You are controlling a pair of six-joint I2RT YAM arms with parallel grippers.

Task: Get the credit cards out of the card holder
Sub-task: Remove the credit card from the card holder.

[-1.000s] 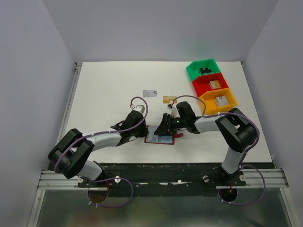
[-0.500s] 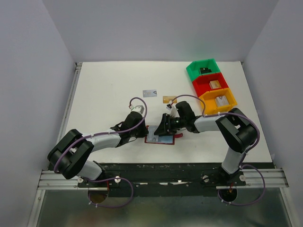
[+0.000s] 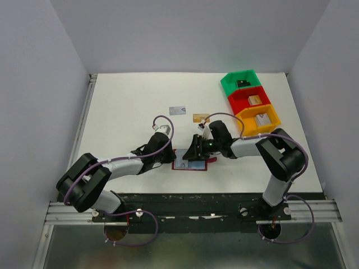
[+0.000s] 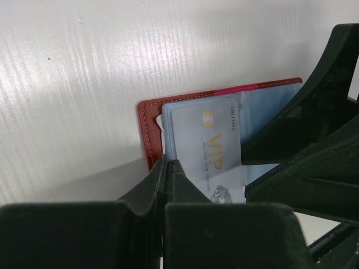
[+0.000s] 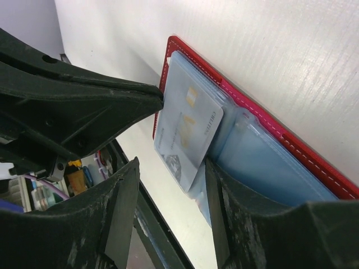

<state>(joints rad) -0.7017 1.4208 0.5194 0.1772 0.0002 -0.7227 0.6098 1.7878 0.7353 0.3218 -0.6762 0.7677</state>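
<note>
The card holder point(image 3: 192, 165) lies open on the table point(image 3: 129, 101), near the middle of its near edge. The left gripper point(image 4: 165, 163) is clenched, tips pressing the holder's left border. The right gripper point(image 5: 171, 163) is released, its fingers astride a silver card point(image 4: 207, 147) sticking out of the left pocket.

**A:** Top view. Light is even and bright from overhead. The white table point(image 3: 129, 106) carries only a soft dark patch beneath the two arms point(image 3: 126, 163).

**B:** Left wrist view. Streaky glare crosses the table beyond the left pincer point(image 4: 166, 163), and a grey shadow lies just left of its tips. The pincer itself is dark and blurred, while the silver card point(image 4: 207, 147) ahead of it is sharp, with legible print.

**A:** Right wrist view. The right pincer point(image 5: 172, 165) is dim and soft in the foreground. The clear sleeves of the card holder point(image 5: 263, 157) just beyond show a sheen, and the table past them is washed pale.
</note>
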